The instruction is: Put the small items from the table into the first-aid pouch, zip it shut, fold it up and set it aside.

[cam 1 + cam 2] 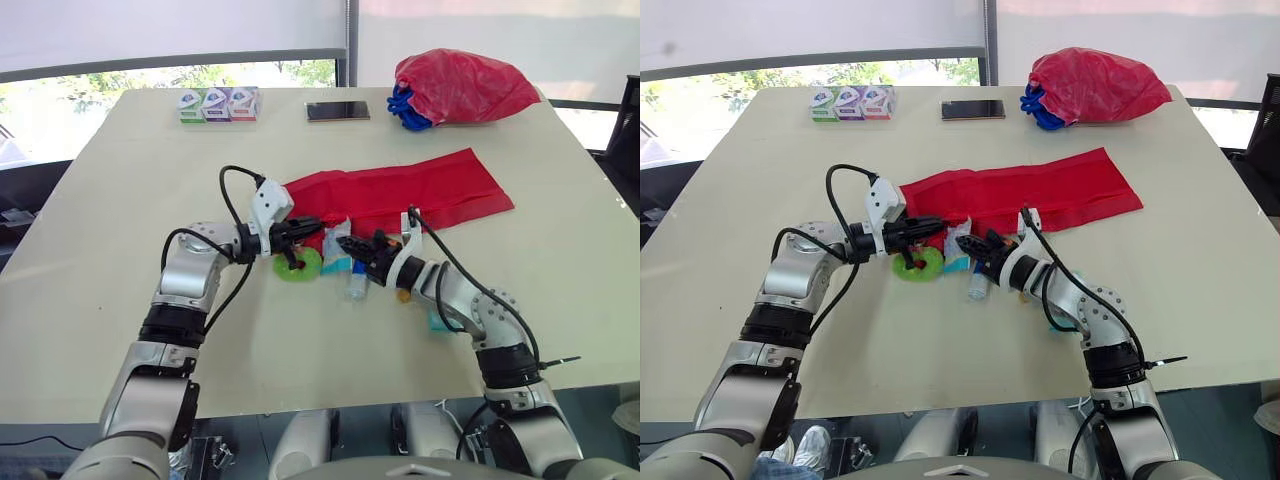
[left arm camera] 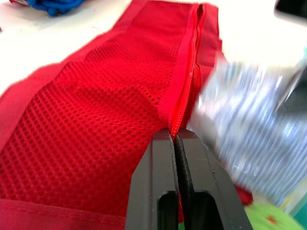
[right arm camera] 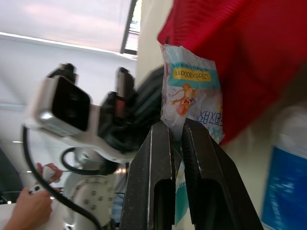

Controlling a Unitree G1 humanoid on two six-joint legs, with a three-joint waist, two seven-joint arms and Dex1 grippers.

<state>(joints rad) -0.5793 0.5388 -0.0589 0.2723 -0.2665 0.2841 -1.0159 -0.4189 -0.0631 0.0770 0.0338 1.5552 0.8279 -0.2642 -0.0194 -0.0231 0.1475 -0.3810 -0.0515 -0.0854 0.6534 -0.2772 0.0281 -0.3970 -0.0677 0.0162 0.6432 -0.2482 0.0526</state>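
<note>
Beige table (image 1: 120,180). Wrist views: left tool (image 2: 175,137) pinching pouch (image 2: 96,100) zipper, right tool (image 3: 176,125) pinching packet (image 3: 192,91).

Gripper (image 2: 176,137) tight on pouch (image 2: 96,120) (zipper edge)

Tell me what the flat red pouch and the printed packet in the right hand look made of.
Flat red zippered pouch: soft matte fabric, apparently synthetic; an open mesh panel shows beside the zip. Small printed packet, pinched in the right hand: thin glossy plastic film, judging by its sheen and crinkled edges.
</note>
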